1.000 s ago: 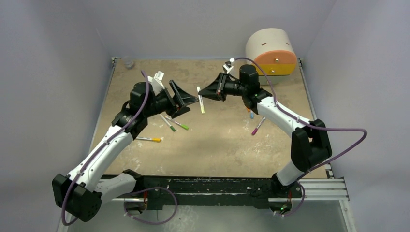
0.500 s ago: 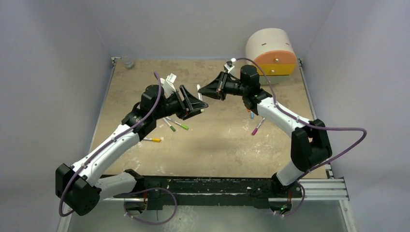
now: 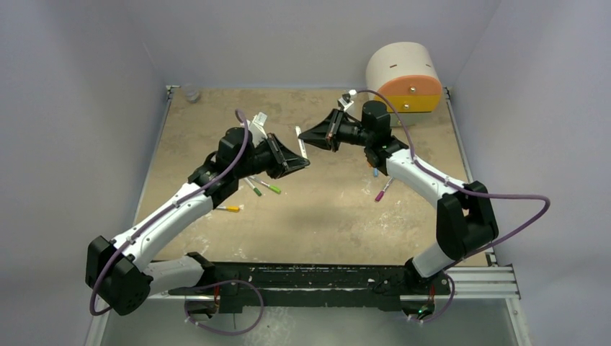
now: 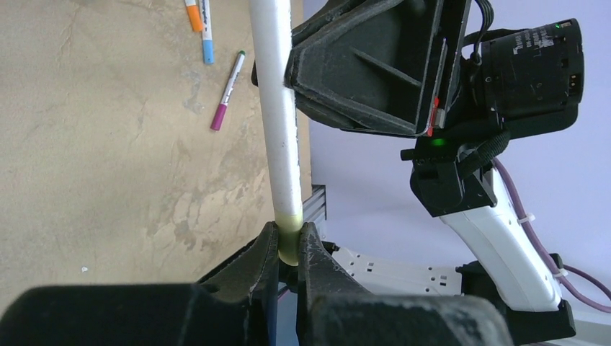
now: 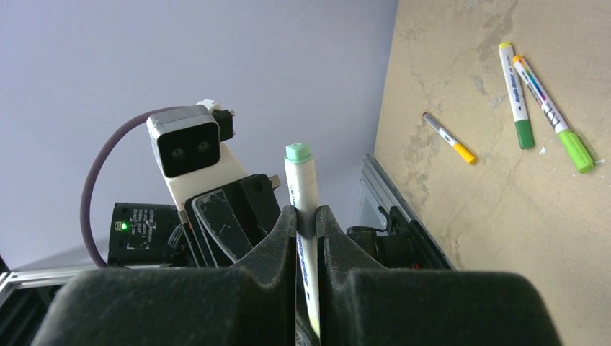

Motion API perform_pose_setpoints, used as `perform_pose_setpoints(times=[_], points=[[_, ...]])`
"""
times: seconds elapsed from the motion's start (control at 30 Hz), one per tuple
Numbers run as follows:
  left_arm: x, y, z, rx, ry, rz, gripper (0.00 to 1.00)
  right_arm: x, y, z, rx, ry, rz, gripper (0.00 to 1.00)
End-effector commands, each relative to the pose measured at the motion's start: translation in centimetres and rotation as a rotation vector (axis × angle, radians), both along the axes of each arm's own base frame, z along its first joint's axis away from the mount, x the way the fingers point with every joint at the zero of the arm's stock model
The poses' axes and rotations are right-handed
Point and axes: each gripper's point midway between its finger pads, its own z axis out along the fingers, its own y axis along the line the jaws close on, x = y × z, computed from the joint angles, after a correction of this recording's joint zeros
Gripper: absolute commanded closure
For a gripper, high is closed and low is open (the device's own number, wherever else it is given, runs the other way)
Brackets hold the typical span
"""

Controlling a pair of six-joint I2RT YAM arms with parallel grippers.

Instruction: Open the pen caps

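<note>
Pen hung mid-air, upper centre of top view: right gripper (image 5: 306, 216) pinched the white pen barrel (image 4: 277, 108), left gripper (image 4: 288, 236) pinched its yellow cap (image 4: 290, 223), low centre of left wrist view; best pulled straight along barrel, no bending

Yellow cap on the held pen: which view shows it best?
Left wrist: the yellow cap sits close, pinched in the left pincer. Top external shows only the white barrel; right wrist shows the pen's mint end, cap only partly visible.
</note>
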Motion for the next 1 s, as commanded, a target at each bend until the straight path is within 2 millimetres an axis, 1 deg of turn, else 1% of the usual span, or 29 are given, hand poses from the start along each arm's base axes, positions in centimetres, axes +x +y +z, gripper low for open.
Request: perform_pose_setpoints(times=[0.0,0.17,0.33,0.63,0.87,0.97], points=[[0.5,-0.6,1.3,0.002,-0.040,-0.007,1.00,-1.3,-0.1,2.4,0.053,-0.029,0.040,1.00],[0.6,-1.2,1.2,-0.009,-0.039,-0.029,1.00,-1.4,-0.5,1.6,0.038,-0.014,0.065,1.00],[0.0,-1.8,0.3,0.000,-0.021,-0.074,1.00,-0.5,-1.7,0.6,0.036,0.005,0.036,1.00],[-1.4,-2.7,-2.1,0.028,0.022,-0.158,1.00,3.8,-6.0,0.0,0.040,0.027,-0.086,1.00],[-2.2,-2.9,-3.9,0.067,0.069,-0.208,1.00,7.2,-7.8,0.2,0.051,0.014,-0.149,1.00],[-2.5,-3.0,-4.2,0.075,0.077,-0.222,1.00,8.6,-8.5,0.3,0.053,0.009,-0.168,1.00]])
